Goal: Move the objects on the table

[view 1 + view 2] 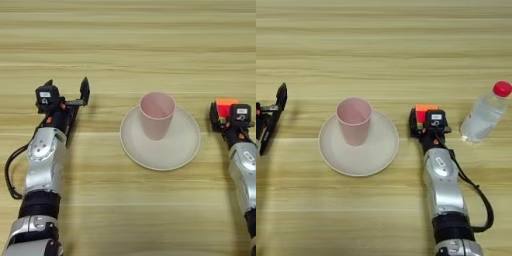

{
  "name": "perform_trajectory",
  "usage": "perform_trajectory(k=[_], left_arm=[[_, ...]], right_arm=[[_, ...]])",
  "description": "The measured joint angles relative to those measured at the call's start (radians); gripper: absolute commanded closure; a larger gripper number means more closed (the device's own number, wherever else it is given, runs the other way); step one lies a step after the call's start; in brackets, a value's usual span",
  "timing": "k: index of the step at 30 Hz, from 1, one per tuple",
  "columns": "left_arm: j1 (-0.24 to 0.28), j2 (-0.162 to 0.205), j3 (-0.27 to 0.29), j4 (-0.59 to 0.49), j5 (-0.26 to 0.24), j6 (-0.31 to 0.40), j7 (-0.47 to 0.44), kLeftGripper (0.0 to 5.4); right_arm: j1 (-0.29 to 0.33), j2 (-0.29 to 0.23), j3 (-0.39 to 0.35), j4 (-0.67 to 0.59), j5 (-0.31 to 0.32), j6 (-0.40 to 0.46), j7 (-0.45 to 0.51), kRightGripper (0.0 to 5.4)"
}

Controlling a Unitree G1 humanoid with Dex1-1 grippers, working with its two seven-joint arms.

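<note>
A pale pink cup stands upright on a round beige plate in the middle of the table. My right gripper is just right of the plate, shut on a small puzzle cube whose orange and red faces show between the black fingers. Left of the plate, my left gripper rests low over the wood, open, with nothing between its fingers. About a hand's width of bare wood separates it from the plate's rim.
A clear plastic bottle with a red cap stands upright on the table to the right of my right gripper. Both forearms reach in from the near edge.
</note>
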Motion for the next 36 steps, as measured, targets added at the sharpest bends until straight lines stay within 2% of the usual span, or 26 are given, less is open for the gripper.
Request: perform_trajectory(k=[9, 22, 36], left_arm=[[0.000, -0.002, 0.000, 0.000, 0.000, -0.002, 0.001, 0.00], [0.000, -0.013, -0.001, 0.000, 0.000, -0.003, 0.003, 0.00], [0.000, -0.021, -0.008, 0.000, 0.000, -0.003, 0.003, 0.00]], right_arm=[[0.059, 0.003, 0.033, -0.142, -0.016, 0.029, 0.001, 2.07], [0.165, 0.000, 0.147, -0.362, -0.060, 0.107, 0.049, 2.07], [0.210, 0.001, 0.222, -0.459, -0.064, 0.178, 0.110, 2.07]])
